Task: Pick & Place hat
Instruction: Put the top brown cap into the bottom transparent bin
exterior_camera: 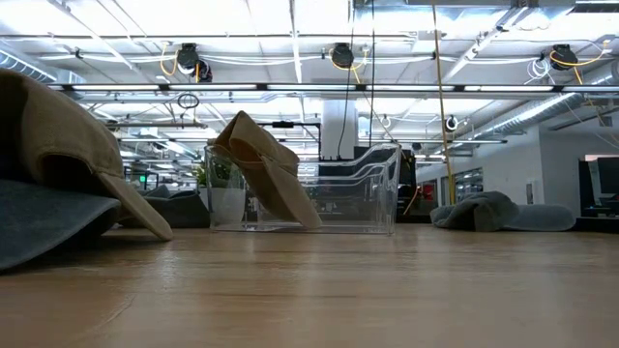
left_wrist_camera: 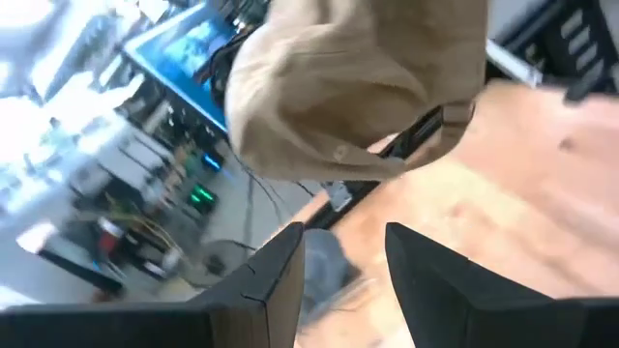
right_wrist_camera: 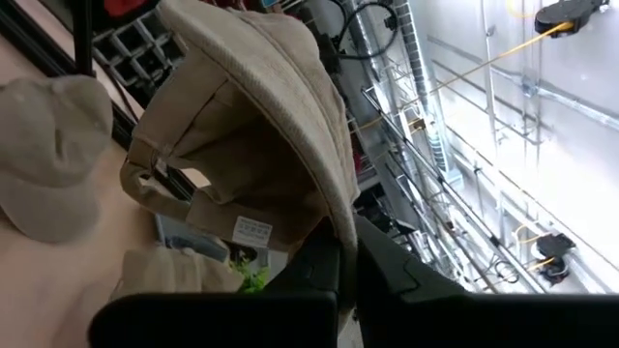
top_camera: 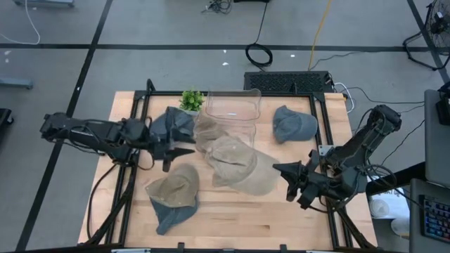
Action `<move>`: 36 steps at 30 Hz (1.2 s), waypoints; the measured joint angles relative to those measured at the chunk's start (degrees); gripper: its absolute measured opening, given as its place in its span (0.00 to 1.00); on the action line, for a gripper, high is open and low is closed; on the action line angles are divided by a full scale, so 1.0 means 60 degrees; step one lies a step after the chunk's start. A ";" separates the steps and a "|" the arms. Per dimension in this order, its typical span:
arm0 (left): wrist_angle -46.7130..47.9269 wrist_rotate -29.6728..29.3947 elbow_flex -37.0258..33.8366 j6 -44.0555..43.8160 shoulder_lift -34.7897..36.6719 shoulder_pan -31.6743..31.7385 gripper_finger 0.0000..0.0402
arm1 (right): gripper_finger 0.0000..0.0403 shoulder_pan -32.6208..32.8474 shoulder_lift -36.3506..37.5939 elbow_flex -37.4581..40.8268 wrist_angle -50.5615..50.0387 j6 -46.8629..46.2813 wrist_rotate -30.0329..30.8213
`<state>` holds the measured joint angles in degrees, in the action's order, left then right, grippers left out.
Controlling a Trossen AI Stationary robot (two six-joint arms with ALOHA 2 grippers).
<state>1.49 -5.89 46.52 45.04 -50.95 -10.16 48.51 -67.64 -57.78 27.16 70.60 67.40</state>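
Observation:
A tan hat (top_camera: 239,167) hangs in the air over the table's middle, just near of the clear bin (top_camera: 233,107). My right gripper (top_camera: 280,169) is at the hat's right side, shut on its brim. My left gripper (top_camera: 180,150) is open left of the hat, beside a dark blue hat (top_camera: 173,125), and touches nothing. The left wrist view shows the tan hat (left_wrist_camera: 358,87) beyond my open left gripper (left_wrist_camera: 343,275). In the low view a tan hat (exterior_camera: 266,174) leans on the bin's front wall, and no gripper shows there. My right gripper (right_wrist_camera: 338,253) pinches the tan hat's brim edge (right_wrist_camera: 334,208) between its two shut fingers. It comes in from the table's right side. The crown (right_wrist_camera: 242,58) stands open beyond the fingers, strap side toward the table. The hat rests on nothing.
A small green plant (top_camera: 191,100) stands at the bin's left. A grey-blue hat (top_camera: 294,124) lies far right. Near left, another tan hat (top_camera: 176,184) lies on a blue one (top_camera: 167,214). Bare wood (top_camera: 281,225) spans the near right.

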 joint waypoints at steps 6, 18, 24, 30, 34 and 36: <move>-0.0934 -0.1204 -0.0004 0.1083 -0.0571 -0.0445 0.39 | 0.00 0.0000 0.0000 0.0000 -0.0033 -0.0330 -0.0026; -0.2235 -0.1713 -0.0004 0.1056 -0.0838 -0.0931 0.39 | 0.00 0.0000 0.0000 0.0000 -0.0036 -0.0358 -0.0007; -0.2637 -0.1733 -0.0004 0.1361 -0.1164 -0.0975 0.39 | 0.00 -0.0004 0.0000 0.0000 -0.0036 -0.0341 -0.0001; -0.3610 -0.1877 -0.0004 0.2025 -0.1673 -0.0968 0.39 | 0.00 -0.0004 0.0000 0.0000 -0.0036 -0.0341 0.0004; -0.3769 -0.2088 -0.0004 0.1894 -0.1768 -0.0953 0.39 | 0.00 -0.0004 0.0000 0.0000 -0.0036 -0.0284 0.0054; -0.3792 -0.2463 -0.0004 0.1191 -0.1743 -0.0953 0.39 | 0.00 -0.0004 0.0000 0.0000 -0.0024 -0.0149 0.0169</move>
<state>-21.26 -20.67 46.50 52.19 -61.41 -15.88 48.49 -67.64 -57.78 27.01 69.71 68.41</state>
